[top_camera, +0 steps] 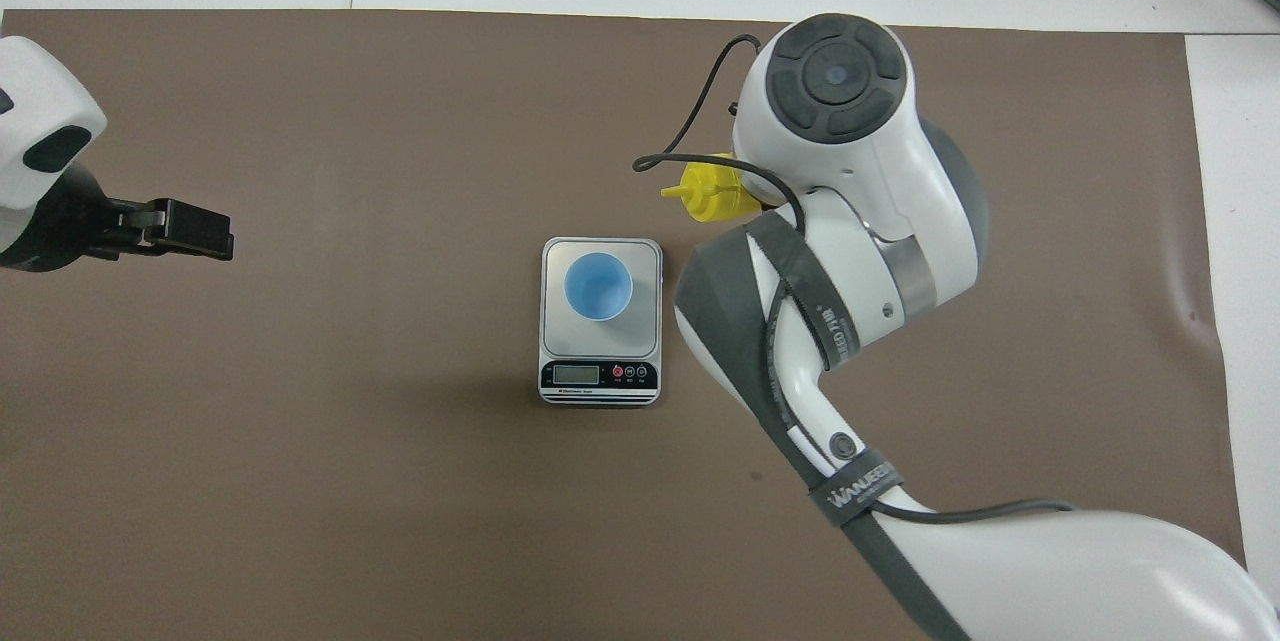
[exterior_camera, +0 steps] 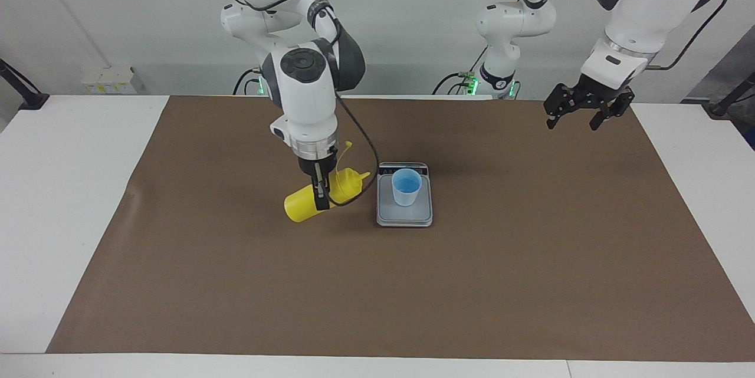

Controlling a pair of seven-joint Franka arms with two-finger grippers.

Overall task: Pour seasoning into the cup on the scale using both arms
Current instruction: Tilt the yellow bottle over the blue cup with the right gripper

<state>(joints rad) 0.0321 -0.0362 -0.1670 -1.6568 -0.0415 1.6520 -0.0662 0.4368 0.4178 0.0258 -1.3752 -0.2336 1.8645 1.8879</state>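
The seasoning, a yellow squeeze bottle [exterior_camera: 302,206], hangs tilted almost flat over the mat beside the scale, toward the right arm's end of the table. Its nozzle points at the cup and its tethered cap sticks up. My right gripper [exterior_camera: 321,195] is shut on its middle. In the overhead view only the seasoning's nozzle end [top_camera: 708,198] shows from under the right arm. The light blue cup [exterior_camera: 406,187] [top_camera: 597,286] stands upright on the scale [exterior_camera: 404,217] [top_camera: 651,259]. My left gripper [exterior_camera: 572,124] [top_camera: 195,229] waits open and holds nothing, over the mat at the left arm's end.
A brown mat [exterior_camera: 472,283] covers most of the white table [exterior_camera: 59,189]. A black cable [exterior_camera: 360,130] loops from the right wrist down past the bottle's nozzle. The scale's display strip [top_camera: 600,376] faces the robots.
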